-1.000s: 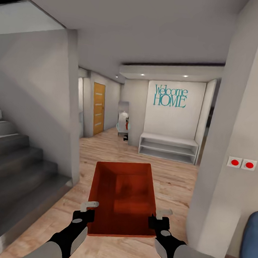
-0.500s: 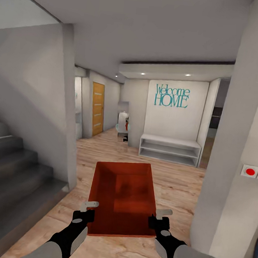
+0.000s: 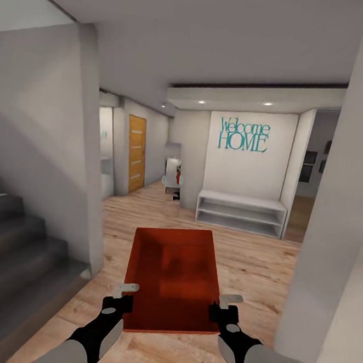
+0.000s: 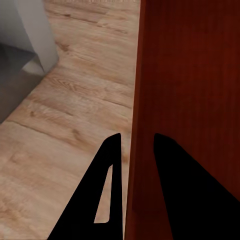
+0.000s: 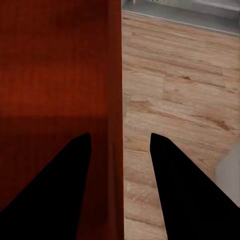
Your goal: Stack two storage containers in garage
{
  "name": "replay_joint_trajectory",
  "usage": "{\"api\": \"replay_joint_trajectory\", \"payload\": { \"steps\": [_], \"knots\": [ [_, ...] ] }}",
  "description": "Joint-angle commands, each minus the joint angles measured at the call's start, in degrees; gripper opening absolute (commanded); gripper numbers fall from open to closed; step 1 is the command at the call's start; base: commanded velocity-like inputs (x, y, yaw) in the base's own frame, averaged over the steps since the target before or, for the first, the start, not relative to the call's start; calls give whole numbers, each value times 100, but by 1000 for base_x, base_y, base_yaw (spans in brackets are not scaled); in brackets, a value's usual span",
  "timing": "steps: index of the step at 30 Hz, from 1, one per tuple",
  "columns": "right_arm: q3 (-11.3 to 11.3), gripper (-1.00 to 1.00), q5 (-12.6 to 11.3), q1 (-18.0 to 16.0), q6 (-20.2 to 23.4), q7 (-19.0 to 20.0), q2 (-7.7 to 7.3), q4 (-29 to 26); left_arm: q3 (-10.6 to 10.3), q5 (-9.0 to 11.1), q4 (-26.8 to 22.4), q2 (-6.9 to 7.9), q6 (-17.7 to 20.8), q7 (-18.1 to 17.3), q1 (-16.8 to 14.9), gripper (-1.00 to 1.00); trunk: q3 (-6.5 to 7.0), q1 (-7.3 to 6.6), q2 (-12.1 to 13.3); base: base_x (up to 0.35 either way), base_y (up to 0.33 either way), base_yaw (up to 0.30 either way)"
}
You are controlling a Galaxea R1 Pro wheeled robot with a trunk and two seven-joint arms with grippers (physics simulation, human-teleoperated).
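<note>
Storage container (image 3: 174, 277) carried at 12 o'clock over wood floor (image 3: 252, 259), left gripper (image 3: 121, 296) and right gripper (image 3: 223, 307) each pinching a side wall. Risk: pillar (image 3: 331, 227) at 2 o'clock may clip it, breaking grip.

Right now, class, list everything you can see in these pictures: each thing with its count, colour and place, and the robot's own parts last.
Storage container: one, orange-red, held between both grippers above the wood floor.
Wood floor: one, light planks, underfoot.
Staircase: one, grey, at the left.
Door: one, orange-brown, far left hallway.
Welcome HOME lettering: one, teal, on the far white wall.
Shelf bench: one, white, below the lettering.
Pillar: one, pale grey, at the right.
Left gripper: one, black, fingers straddling the container's left wall.
Right gripper: one, black, fingers straddling its right wall.
</note>
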Motion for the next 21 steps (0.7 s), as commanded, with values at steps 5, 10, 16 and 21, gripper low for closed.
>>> {"api": "replay_joint_trajectory", "payload": {
  "steps": [5, 10, 16, 21],
  "knots": [
    [-429, -100, 157, -8, -509, 14, 5, -242, 22, 57, 6, 402, -6, 68, 0, -100, -10, 5, -8, 322, 0, 0],
    [-429, -100, 157, -8, -514, 11, 5, -242, 22, 57, 8, 392, -6, 64, 0, -100, -10, 5, -8, 322, 0, 0],
    [-429, -100, 157, -8, -516, 12, 5, -242, 22, 57, 8, 399, -6, 60, 0, -100, -10, 5, -8, 322, 0, 0],
    [-429, -100, 157, -8, -516, 12, 5, -242, 23, 57, 8, 406, -6, 62, 0, -100, -10, 5, -8, 322, 0, 0]
  ]
}}
